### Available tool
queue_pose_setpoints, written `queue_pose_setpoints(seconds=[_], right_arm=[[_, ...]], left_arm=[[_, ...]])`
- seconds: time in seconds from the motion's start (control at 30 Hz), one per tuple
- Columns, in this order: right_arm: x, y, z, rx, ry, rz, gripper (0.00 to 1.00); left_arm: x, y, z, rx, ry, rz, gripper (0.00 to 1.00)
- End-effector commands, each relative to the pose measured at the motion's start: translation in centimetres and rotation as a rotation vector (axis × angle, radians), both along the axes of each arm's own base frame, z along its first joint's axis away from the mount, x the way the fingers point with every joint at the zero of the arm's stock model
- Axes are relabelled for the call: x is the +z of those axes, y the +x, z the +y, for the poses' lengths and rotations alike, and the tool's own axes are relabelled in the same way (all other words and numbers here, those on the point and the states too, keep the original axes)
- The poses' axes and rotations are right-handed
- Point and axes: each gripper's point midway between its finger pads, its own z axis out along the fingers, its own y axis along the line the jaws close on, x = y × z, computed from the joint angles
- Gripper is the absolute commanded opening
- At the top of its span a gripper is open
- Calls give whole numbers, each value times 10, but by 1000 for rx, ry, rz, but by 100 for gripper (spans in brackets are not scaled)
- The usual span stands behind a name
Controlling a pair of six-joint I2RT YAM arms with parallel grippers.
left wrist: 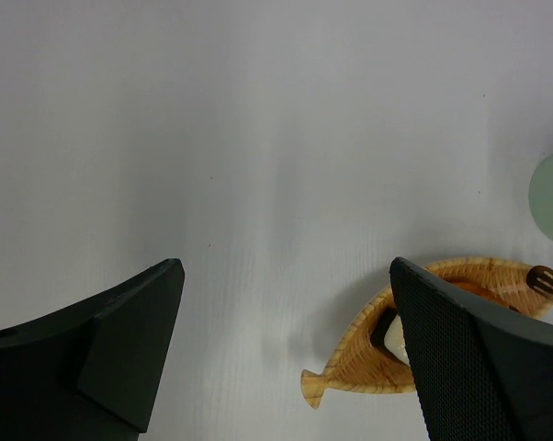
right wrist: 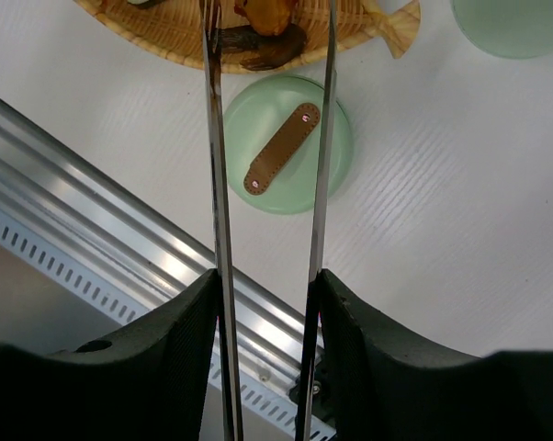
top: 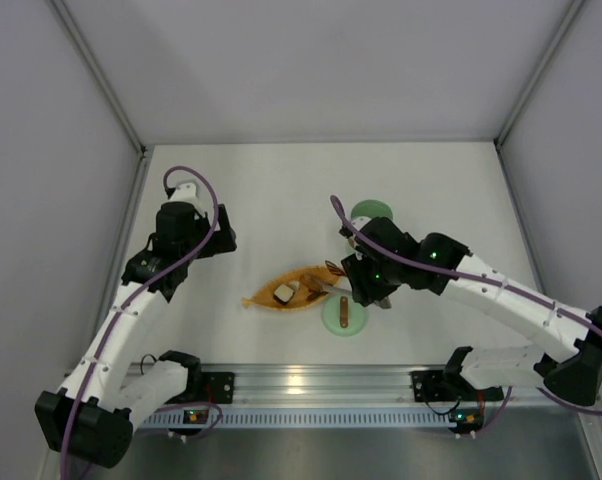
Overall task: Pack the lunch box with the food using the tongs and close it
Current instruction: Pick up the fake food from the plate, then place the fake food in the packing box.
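Observation:
My right gripper (right wrist: 265, 280) (top: 366, 285) is shut on the tongs (right wrist: 212, 138) (top: 331, 288), pressing on both arms. The two arms stand apart and reach over the lunch box's round green lid (right wrist: 286, 193) (top: 344, 316) to the food (right wrist: 263, 46) in the orange dish (right wrist: 166, 37) (top: 281, 300). A brown piece lies between the tong tips. The lunch box (right wrist: 515, 23) (top: 371, 211) stands open behind the right wrist, its inside hidden. My left gripper (left wrist: 286, 266) (top: 213, 240) hangs open over bare table left of the dish (left wrist: 368, 367), in which a white-and-dark piece (left wrist: 393, 338) lies.
A ribbed metal rail (right wrist: 102, 239) (top: 301, 385) runs along the near table edge just below the lid. Grey walls (top: 71, 130) close in the left, right and back sides.

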Motion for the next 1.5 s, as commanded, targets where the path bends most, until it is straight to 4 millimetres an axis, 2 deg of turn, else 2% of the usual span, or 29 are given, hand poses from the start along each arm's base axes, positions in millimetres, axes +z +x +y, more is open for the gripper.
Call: queue_pose_setpoints(seconds=[0.0, 0.2, 0.63, 0.83, 0.97, 1.2, 1.47], right_arm=[[5, 15, 22, 4, 48, -65, 45], [1, 19, 26, 20, 25, -69, 45], [-8, 11, 38, 64, -9, -61, 44], [-9, 15, 38, 50, -28, -76, 38], [1, 20, 37, 33, -26, -104, 31], [14, 22, 37, 25, -14, -123, 25], [53, 29, 32, 5, 19, -191, 25]], left_arm=[[17, 5, -1, -7, -11, -58, 99], [17, 4, 1, 1, -4, -59, 99], [15, 4, 1, 3, -4, -55, 99], [17, 4, 1, 1, -6, -59, 99], [17, 4, 0, -3, -7, -60, 99], [17, 4, 0, -4, -8, -58, 99], [16, 4, 0, -5, -8, -57, 99]])
